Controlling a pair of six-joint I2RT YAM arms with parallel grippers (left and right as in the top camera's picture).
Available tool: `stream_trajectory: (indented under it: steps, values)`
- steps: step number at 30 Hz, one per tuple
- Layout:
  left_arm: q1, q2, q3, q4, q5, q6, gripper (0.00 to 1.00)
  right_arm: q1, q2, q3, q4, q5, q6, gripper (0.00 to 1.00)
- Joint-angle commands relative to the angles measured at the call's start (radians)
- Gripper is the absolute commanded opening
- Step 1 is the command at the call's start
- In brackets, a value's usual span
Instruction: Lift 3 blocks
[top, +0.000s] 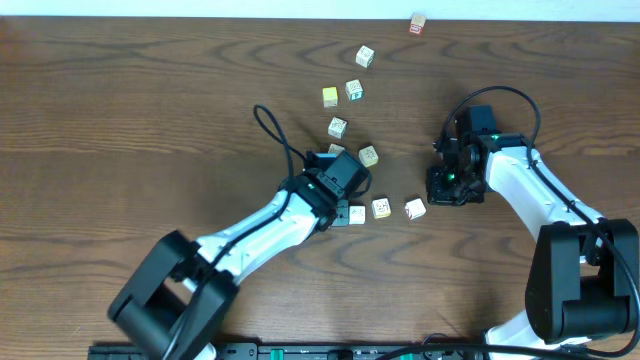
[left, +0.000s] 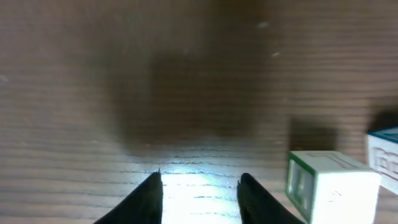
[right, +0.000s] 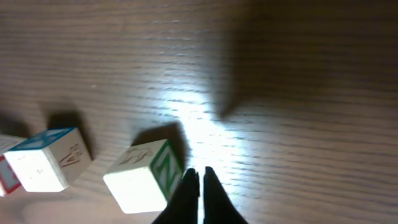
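Overhead, we find three small pale wooden cubes in a row on the brown wooden table. Only wrist views settle the jaws: left gripper parted, empty; right gripper closed, empty.

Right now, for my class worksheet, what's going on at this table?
Two robot arms are working over a wooden table scattered with small letter cubes. The left gripper hovers open over bare wood, with a green-marked block just to its side. The right gripper is shut on nothing, its tips next to a block with a green Z. Three pale blocks lie in a row between the arms; none is held.
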Motion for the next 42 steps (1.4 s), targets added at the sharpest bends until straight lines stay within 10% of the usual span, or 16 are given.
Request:
stream_trajectory:
  steps: [1, 4, 42]
  values:
    - [0.003, 0.035, -0.009, 0.008, 0.033, -0.013, 0.19, -0.005, -0.004, -0.038, 0.01, 0.034, 0.0, 0.01]
    - [0.003, 0.042, -0.009, 0.024, 0.064, -0.013, 0.07, 0.005, 0.004, -0.055, 0.014, 0.003, -0.002, 0.01]
    - [-0.034, 0.042, -0.009, 0.141, 0.197, -0.116, 0.09, 0.128, 0.004, -0.06, 0.085, -0.189, 0.017, 0.02]
